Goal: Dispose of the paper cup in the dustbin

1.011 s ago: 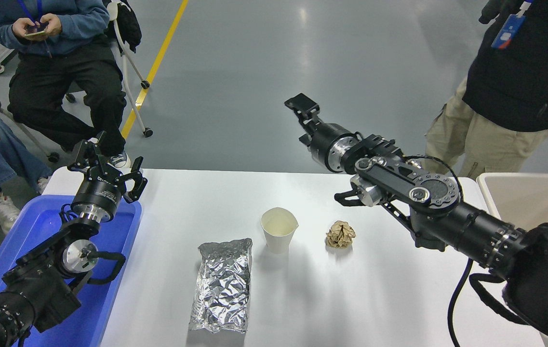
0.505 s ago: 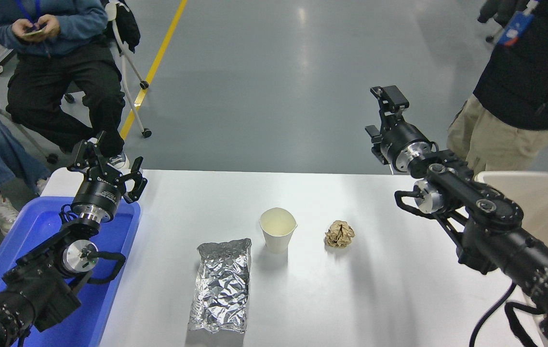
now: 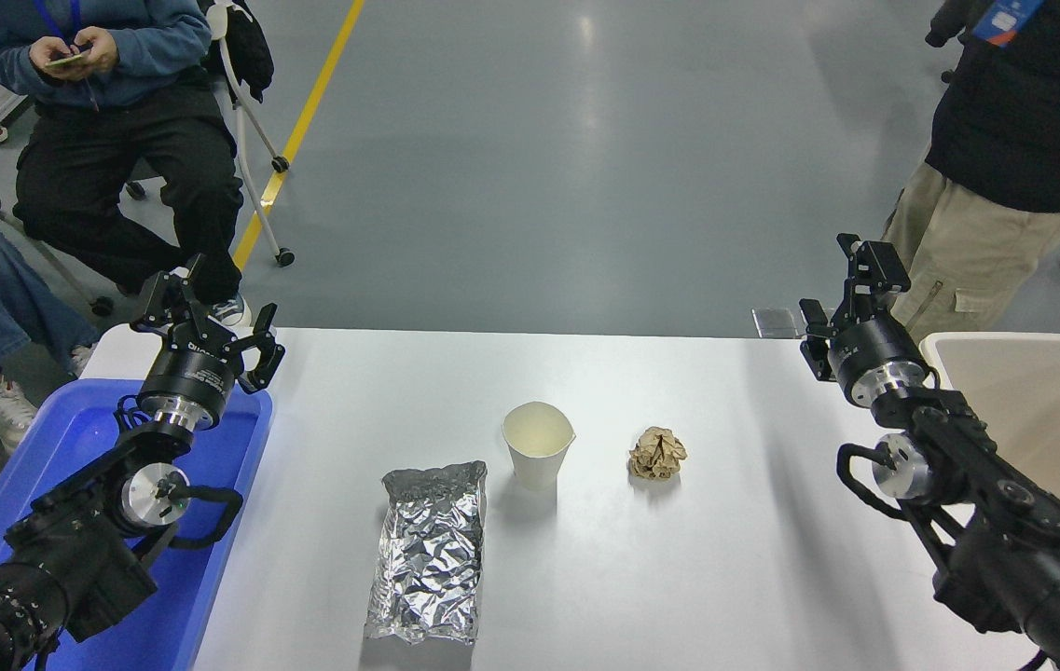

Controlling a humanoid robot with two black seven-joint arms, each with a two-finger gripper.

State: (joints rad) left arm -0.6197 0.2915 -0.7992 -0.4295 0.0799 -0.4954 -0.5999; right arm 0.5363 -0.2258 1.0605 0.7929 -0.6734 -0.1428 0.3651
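The paper cup (image 3: 539, 445) is small, white and tapered with a cream inside. It stands upright near the middle of the white table (image 3: 753, 559). The dustbin (image 3: 1014, 339) is a beige open bin at the table's right edge. My right gripper (image 3: 842, 291) is open and empty, raised over the table's far right corner just left of the bin and well to the right of the cup. My left gripper (image 3: 210, 315) is open and empty, parked over the blue tray (image 3: 73, 438) at the lower left.
A crumpled brown paper ball (image 3: 657, 453) lies right of the cup. A silver foil bag (image 3: 427, 550) lies in front of it to the left. A person (image 3: 110, 102) sits at the far left. Another person (image 3: 1005, 177) stands behind the bin.
My right arm has swung to the right and drawn back, from above the table's far middle to its far right corner beside the bin. The cup and the left arm have not moved.
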